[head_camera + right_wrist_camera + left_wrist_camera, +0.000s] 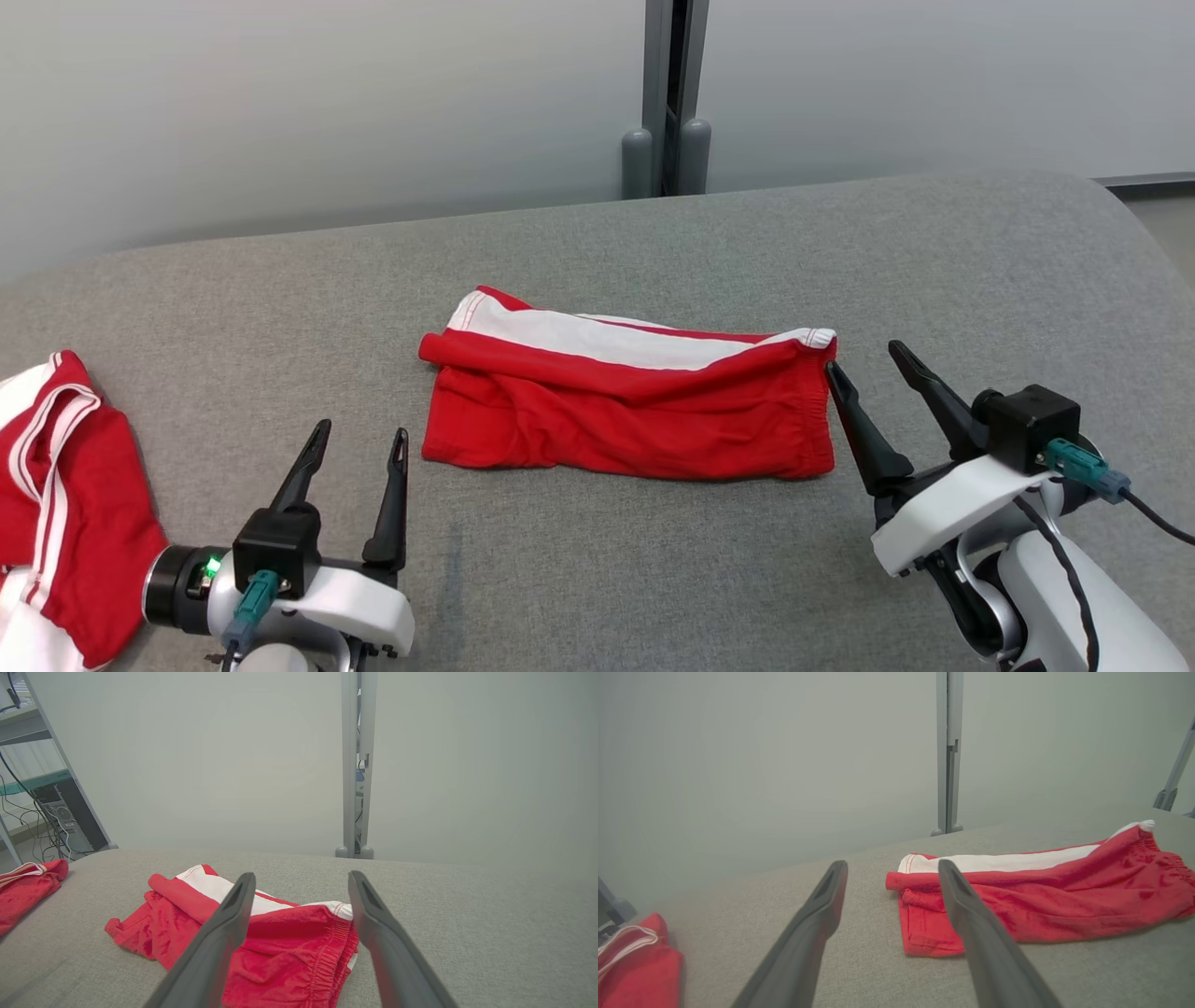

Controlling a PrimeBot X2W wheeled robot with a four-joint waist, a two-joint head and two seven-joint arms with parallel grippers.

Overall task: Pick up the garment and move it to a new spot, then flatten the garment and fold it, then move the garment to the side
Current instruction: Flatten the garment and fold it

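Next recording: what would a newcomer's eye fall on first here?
The red garment with a white band, folded into a strip at the middle of the grey table. The left end effector and right end effector flank it, both open and empty, the right one beside its waistband end. A second red-and-white garment lies bunched at the table's left edge.

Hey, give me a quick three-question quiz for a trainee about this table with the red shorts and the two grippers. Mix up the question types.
1. True or false: the left gripper is shut on the folded shorts.
2. Where does the second red garment lie? A) at the left side of the table B) on top of the folded shorts C) hanging off the far edge
3. Which gripper's fingertips are closer to the folded shorts?
Key: 1 false, it is open and holds nothing; 2 A; 3 the right gripper, beside the waistband end.
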